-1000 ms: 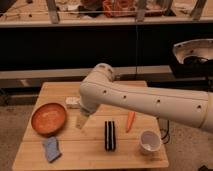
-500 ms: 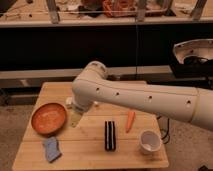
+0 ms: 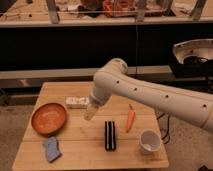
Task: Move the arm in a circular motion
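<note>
Camera view, from where I'm standing: the arm (image 3: 150, 92) comes in from the right edge of the wooden table (image 3: 80, 147). Its long axis climbs leftward to a rounded joint over the back middle, then it bends down. The gripper (image 3: 90, 114) is the pale tip pointing down over the table's middle; can't tell if it's spread or closed. The orange bowl (image 3: 36, 114) near the left edge shows just its own inside. The white cup (image 3: 149, 148) by the front right corner looks pale inside, contents unclear.
</note>
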